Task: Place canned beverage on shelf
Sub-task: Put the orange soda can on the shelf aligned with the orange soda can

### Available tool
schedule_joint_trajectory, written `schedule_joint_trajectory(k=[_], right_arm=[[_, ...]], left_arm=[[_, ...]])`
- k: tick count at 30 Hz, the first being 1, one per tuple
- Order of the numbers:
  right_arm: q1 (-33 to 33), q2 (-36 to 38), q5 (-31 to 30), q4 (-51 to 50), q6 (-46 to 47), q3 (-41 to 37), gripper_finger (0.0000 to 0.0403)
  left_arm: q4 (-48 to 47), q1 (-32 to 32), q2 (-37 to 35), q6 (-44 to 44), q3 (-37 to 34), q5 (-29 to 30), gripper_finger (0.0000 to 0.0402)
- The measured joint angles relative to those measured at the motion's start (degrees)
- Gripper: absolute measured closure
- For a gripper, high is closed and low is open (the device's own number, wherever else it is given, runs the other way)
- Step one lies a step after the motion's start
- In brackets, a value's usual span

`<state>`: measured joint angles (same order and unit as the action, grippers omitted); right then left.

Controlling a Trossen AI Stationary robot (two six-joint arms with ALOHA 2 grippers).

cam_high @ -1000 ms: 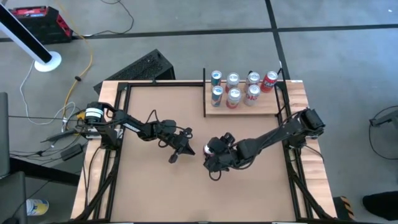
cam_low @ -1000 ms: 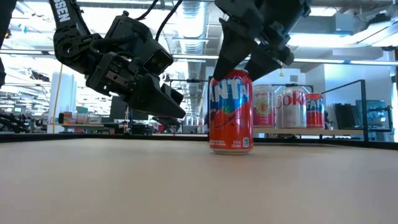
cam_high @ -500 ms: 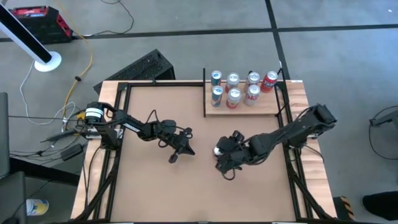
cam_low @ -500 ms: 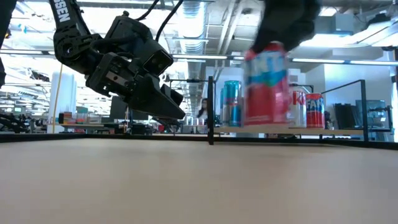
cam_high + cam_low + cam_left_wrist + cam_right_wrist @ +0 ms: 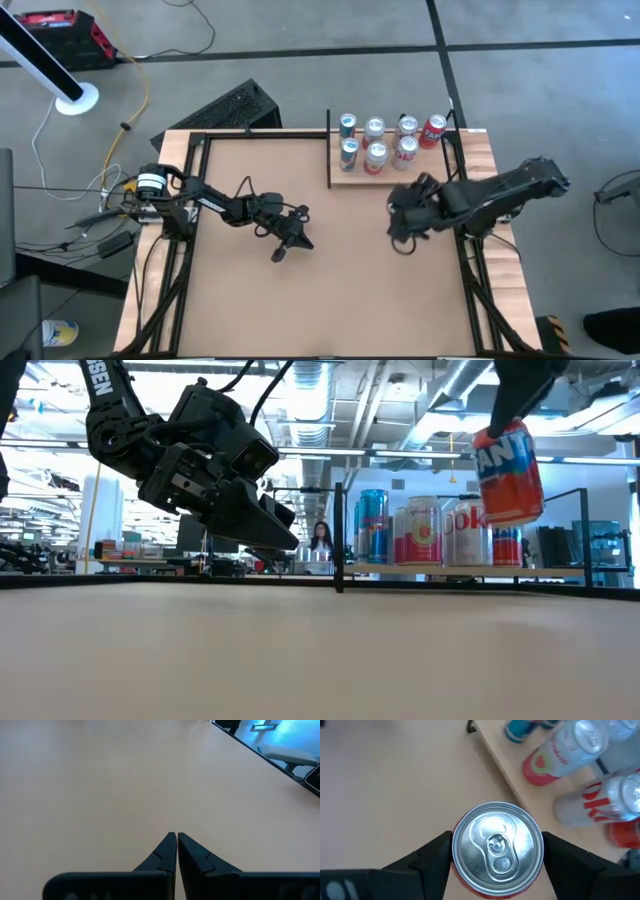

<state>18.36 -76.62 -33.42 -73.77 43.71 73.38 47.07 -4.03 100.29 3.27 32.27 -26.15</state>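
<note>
Shelf [image 5: 432, 176] at the tabletop's [image 5: 250, 290] far right corner already carries two rows of cans; keep the right gripper's [image 5: 496, 851] fingers clenched on the red can [image 5: 508, 468] hanging clear of the tabletop, level it, lower onto bare planks; left gripper [image 5: 176, 839], fingers pressed together, waits mid-tabletop

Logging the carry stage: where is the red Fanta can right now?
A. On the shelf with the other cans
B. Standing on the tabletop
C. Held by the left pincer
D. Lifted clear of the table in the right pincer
D: the right pincer grips the red Fanta can, which hangs above the tabletop, short of the shelf.
</note>
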Motion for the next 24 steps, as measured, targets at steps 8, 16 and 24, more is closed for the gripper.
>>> schedule_joint_trajectory(k=[8,16,24], right_arm=[[-10.2,13.4,2.4,-0.7,-11.4,-8.2,0.0108],[-24.1,24.6,6.0,2.5,-23.6,-14.3,0.0108],[-41.0,26.0,11.2,9.6,-38.3,-18.4,0.0108]], left_arm=[[0.0,0.0,0.0,0.0,0.0,0.0,0.0402],[0.0,0.0,0.0,0.1,0.0,0.0,0.0402],[0.3,0.0,0.0,-0.3,0.0,-0.1,0.0402]])
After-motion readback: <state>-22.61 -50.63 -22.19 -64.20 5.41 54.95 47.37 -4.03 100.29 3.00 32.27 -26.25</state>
